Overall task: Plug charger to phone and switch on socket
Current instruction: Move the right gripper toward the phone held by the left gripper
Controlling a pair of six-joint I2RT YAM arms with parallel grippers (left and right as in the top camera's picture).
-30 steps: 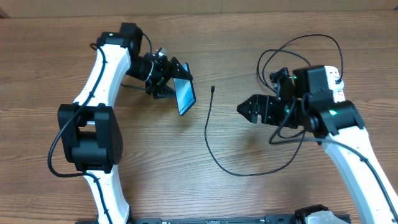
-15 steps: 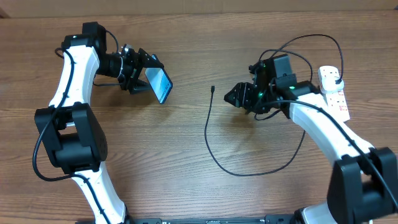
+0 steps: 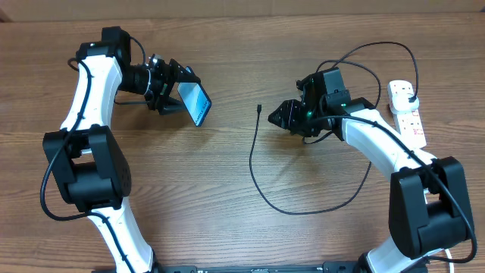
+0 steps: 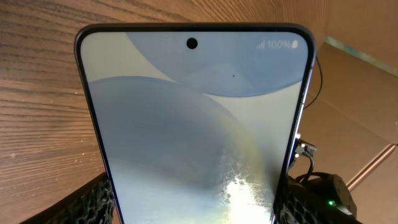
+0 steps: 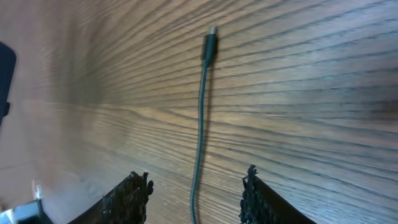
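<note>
My left gripper [image 3: 176, 97] is shut on the phone [image 3: 195, 101] and holds it tilted above the table at the left; its light screen [image 4: 199, 137] fills the left wrist view between my jaws. The charger's thin black cable [image 3: 253, 159] lies on the wood in a long curve, its connector tip [image 3: 259, 108] pointing away at the table's middle. My right gripper [image 3: 282, 117] is open and empty just right of that tip. In the right wrist view the cable [image 5: 199, 118] runs between my open fingers [image 5: 134, 193] to the tip [image 5: 210, 42]. The white socket [image 3: 407, 112] lies at the far right.
Loops of black cable [image 3: 364, 57] arch behind my right arm toward the socket. The wooden table's far edge [image 3: 242, 17] runs along the top of the overhead view.
My right gripper has moved left toward the connector tip. My left arm swung left with the phone less than a second ago and has held still since.
</note>
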